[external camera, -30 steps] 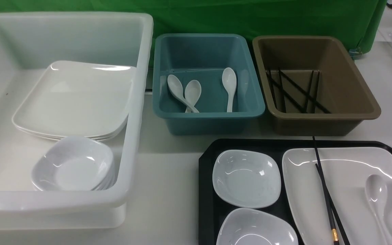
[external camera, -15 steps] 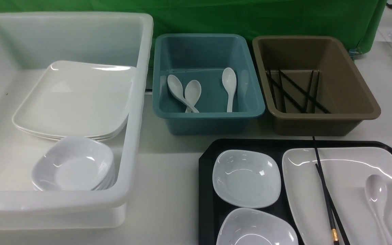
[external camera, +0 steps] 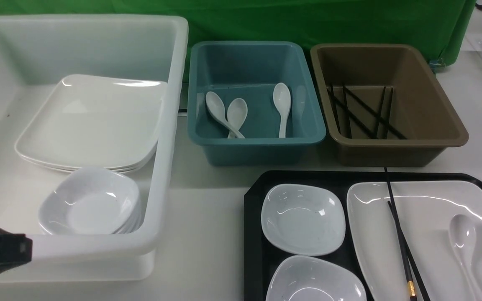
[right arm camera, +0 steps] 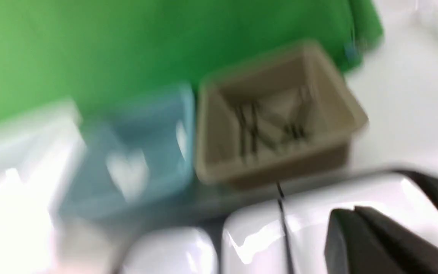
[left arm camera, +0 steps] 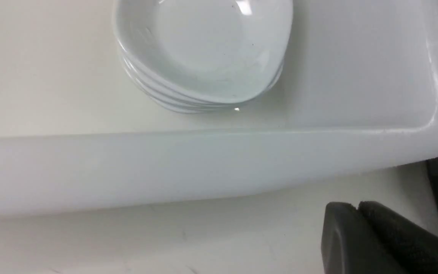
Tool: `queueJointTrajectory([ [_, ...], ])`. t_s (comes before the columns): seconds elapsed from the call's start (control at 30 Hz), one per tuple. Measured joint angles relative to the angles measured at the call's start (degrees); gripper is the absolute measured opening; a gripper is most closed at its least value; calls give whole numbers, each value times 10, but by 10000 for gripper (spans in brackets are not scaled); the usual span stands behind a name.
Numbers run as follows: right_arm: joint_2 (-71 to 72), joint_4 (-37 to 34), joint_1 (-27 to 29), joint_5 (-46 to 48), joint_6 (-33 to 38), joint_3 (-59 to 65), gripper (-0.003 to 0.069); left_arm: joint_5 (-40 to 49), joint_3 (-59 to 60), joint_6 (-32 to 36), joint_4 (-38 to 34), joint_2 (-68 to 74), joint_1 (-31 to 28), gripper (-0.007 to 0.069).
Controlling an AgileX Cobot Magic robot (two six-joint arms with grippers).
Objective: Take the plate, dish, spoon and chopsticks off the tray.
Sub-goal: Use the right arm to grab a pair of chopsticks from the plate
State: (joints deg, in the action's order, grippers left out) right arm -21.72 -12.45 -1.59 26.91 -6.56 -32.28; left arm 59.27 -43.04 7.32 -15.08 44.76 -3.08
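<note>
Glossy white square plate (external camera: 429, 234), w/ black chopsticks (external camera: 399, 234) & white soup spoon (external camera: 462, 230) on it, is carried by black textured tray (external camera: 252, 251). Seen closed, empty: left end effector (left arm camera: 357, 207) & right end effector (right arm camera: 354, 211).

Tray (external camera: 254, 217): black plastic, dull sheen. Plate (external camera: 433, 200), dish (external camera: 303, 219), spoon (external camera: 462, 234): glossy white, smooth, sharp highlights; ceramic or melamine, not told apart. Chopsticks (external camera: 396, 221): black, smooth, gold band near one end. White bin (external camera: 174, 83): translucent plastic, smooth, soft sheen. Blue bin (external camera: 257, 152) and brown bin (external camera: 391, 155): opaque plastic, satin. Backdrop (external camera: 266, 21): green cloth, matt. Tabletop (external camera: 207, 209): white, matt.
</note>
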Motion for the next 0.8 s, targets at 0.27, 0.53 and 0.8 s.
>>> queueJointTrajectory([
  [0.27, -332, 12, -3, 324, 128, -196, 36, -2, 0, 28, -56, 45, 48, 4],
  [0.53, -505, 105, -4, 308, 94, -186, 295, 1, 0, -47, 10, 90, 190, 1],
  [0.8, -620, 118, -25, 196, 66, -153, 524, -25, 0, -107, 45, 113, 256, 0],
])
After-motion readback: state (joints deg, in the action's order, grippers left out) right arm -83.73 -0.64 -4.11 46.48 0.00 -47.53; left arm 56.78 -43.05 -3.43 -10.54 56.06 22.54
